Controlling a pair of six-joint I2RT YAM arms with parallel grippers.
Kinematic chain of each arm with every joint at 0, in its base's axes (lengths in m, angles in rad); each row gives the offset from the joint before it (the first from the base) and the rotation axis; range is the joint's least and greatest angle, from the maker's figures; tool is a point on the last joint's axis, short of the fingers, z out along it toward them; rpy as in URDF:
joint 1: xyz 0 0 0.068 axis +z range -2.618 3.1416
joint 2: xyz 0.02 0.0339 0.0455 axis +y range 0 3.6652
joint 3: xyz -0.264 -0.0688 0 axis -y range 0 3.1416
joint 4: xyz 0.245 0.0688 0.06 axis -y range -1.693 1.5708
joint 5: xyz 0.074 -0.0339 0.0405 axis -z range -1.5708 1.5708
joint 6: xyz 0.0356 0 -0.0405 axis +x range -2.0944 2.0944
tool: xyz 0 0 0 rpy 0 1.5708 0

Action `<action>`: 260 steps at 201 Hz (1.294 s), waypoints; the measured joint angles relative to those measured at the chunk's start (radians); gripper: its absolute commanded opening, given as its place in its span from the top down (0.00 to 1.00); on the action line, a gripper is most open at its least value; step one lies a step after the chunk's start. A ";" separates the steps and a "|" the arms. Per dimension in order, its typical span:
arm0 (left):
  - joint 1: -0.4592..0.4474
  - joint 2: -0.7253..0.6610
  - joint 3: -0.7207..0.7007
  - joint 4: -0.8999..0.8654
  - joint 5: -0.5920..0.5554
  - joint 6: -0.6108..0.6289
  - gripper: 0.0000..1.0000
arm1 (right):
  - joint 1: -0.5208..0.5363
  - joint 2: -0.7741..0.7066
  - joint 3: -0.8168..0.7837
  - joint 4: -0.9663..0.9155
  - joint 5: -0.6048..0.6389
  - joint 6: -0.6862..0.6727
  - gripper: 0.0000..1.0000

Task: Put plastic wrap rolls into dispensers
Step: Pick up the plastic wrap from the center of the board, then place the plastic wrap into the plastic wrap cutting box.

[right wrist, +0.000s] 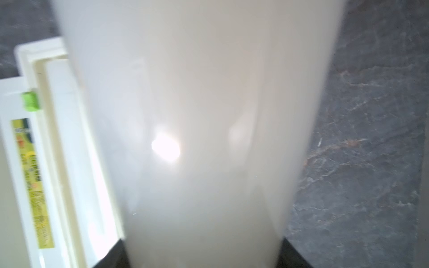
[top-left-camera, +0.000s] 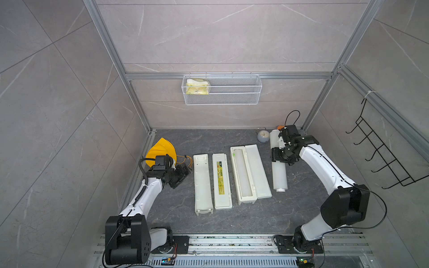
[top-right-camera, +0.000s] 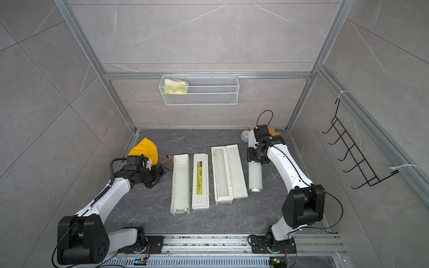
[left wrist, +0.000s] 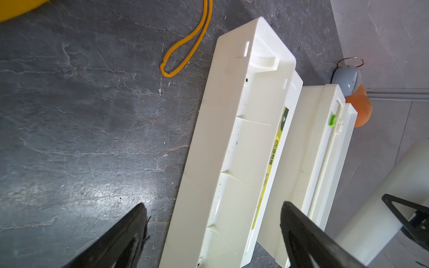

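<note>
Your right gripper [top-left-camera: 279, 156] is gripping the loose plastic wrap roll [top-left-camera: 280, 176], which is held up above the table, just beside the right dispenser [top-left-camera: 257, 171]. In the blurry right wrist view, its black fingers [right wrist: 111, 257] are pressing against both sides of that roll. Your left gripper [top-left-camera: 184, 174] is hanging wide open and holding nothing. It is sitting near the table's left edge, beside the left dispenser [top-left-camera: 203, 185], which is lying open with its empty trough facing up. The right dispenser is lying open too, carrying 1 seated roll [top-left-camera: 242, 176] in its trough.
</note>
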 measured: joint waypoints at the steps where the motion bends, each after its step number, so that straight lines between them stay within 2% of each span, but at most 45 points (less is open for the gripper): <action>1: 0.000 -0.001 0.000 0.000 0.000 0.000 0.09 | 0.006 -0.002 0.002 0.000 -0.005 0.004 0.69; 33: 0.006 -0.033 0.000 0.001 0.004 -0.002 0.09 | 0.160 -0.020 0.010 0.026 -0.136 0.114 0.70; 73: 0.037 -0.091 -0.002 -0.005 0.013 -0.005 0.09 | 0.369 0.016 -0.014 0.192 -0.289 0.312 0.70; 94: 0.047 -0.119 -0.007 -0.005 0.021 -0.009 0.09 | 0.468 0.093 0.005 0.301 -0.337 0.407 0.69; 135: 0.054 -0.139 -0.023 -0.027 0.036 -0.010 0.09 | 0.620 0.340 0.137 0.447 -0.376 0.538 0.69; 160: 0.060 -0.148 -0.036 -0.039 0.037 -0.010 0.09 | 0.663 0.437 0.178 0.523 -0.404 0.603 0.68; 189: 0.066 -0.148 -0.053 -0.044 0.051 -0.010 0.09 | 0.679 0.530 0.275 0.526 -0.410 0.638 0.68; 226: 0.077 -0.152 -0.061 -0.048 0.065 -0.010 0.09 | 0.685 0.604 0.404 0.467 -0.355 0.628 0.68; 260: 0.089 -0.157 -0.061 -0.047 0.073 -0.010 0.09 | 0.698 0.610 0.410 0.394 -0.298 0.595 0.68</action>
